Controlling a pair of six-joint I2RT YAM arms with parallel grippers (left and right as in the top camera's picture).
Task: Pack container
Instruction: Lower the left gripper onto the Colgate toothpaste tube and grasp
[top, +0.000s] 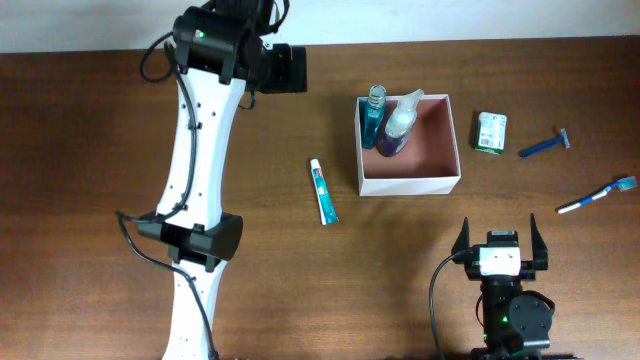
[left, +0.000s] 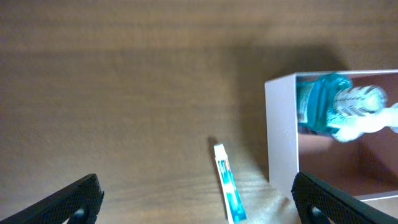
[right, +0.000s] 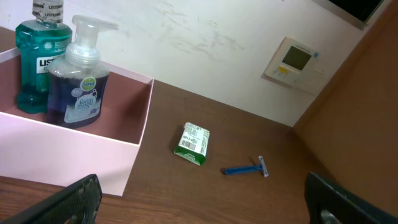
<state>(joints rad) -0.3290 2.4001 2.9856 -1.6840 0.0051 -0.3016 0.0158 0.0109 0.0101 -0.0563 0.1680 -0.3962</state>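
The container is a square white-walled box with a reddish-brown inside, at mid-table. It also shows in the left wrist view and in the right wrist view. In its far left corner stand a teal mouthwash bottle and a purple pump soap bottle. A toothpaste tube lies left of the box. My left gripper is open and empty, high at the back, left of the box. My right gripper is open and empty, in front of the box.
A green-and-white packet lies right of the box, also in the right wrist view. A blue razor and a toothbrush lie farther right. The left arm stretches across the table's left side.
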